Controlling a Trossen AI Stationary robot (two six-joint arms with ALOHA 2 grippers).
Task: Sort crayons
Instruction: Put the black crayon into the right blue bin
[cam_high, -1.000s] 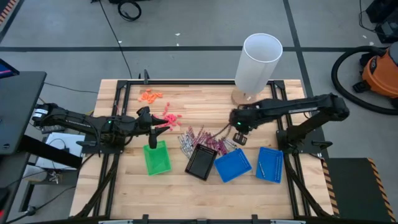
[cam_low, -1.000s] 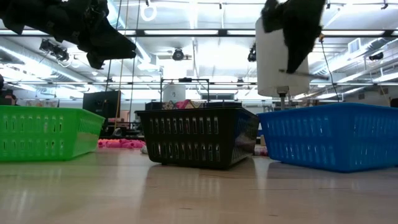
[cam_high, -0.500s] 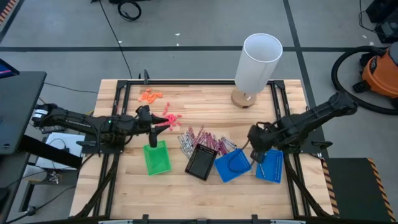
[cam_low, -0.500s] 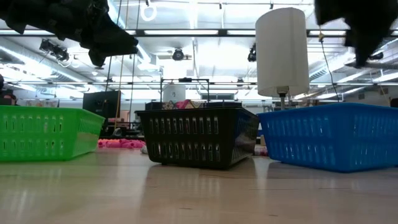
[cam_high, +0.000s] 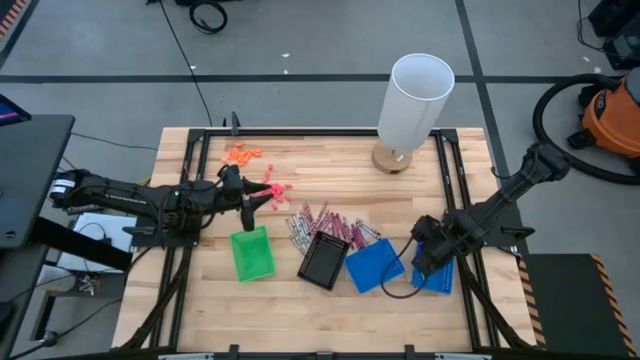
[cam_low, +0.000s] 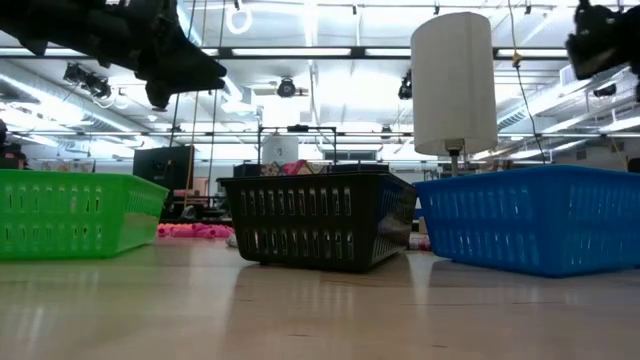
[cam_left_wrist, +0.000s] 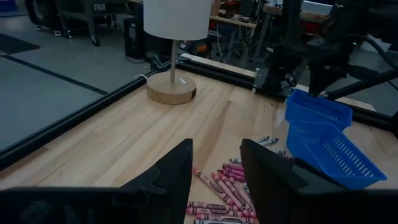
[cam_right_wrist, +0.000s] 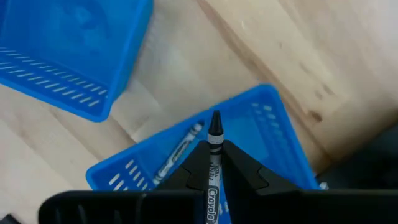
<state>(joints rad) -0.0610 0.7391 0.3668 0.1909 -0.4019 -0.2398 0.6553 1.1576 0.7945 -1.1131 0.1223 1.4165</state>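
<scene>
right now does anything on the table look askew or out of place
Yes: the black tray and the nearer blue tray sit rotated to the table edges, corners nearly touching. Crayons lie scattered loose behind them. The right tool pinches a black crayon above the far blue tray.

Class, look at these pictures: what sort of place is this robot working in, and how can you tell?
Probably a workshop or robotics lab: fluorescent ceiling lights over open floor, a shop vacuum beside the wooden table, and cables on the floor.

A white lamp (cam_high: 412, 105) stands near the table's (cam_high: 300, 310) far edge, with orange bits (cam_high: 241, 154) towards its far left corner.
</scene>
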